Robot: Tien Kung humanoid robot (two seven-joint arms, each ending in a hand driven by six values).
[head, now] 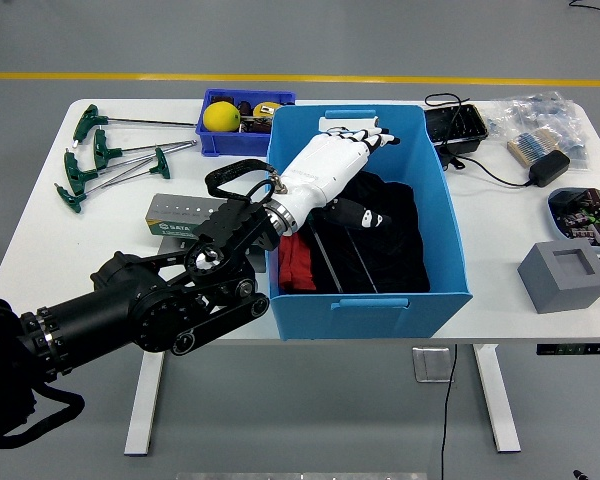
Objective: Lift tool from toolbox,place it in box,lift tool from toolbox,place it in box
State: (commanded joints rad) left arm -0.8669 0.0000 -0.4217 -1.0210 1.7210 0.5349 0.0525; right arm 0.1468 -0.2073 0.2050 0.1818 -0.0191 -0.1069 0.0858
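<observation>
- Nearest me, the black left arm (pixel 130 310) comes in from the lower left corner and reaches up over the left wall of the big blue box (pixel 450 230).
- Its white left hand (pixel 330 170) hangs inside the box, above the dark contents. The fingers (pixel 372 134) lie stretched out toward the far wall, loosely together, and I see nothing held in them.
- Below the hand, in the box, a slim T-handle tool (pixel 342 250) lies across black cloth beside something red. It looks put down, clear of the palm.
- My reading: one placing is done and the hand is empty, so the next step would be fetching another tool.
- That calls for lifting the hand out over the box's left wall without catching the rim, then swinging left.
- Left of the box, on the white table (pixel 40 240), sits a grey-green tool case (pixel 185 215), and farther back the green T-handle wrenches (pixel 115 160) lie fanned out.
- Behind those, a small blue bin (pixel 212 140) holds a yellow ball and odd bits.
- The right arm is nowhere to be seen.
</observation>
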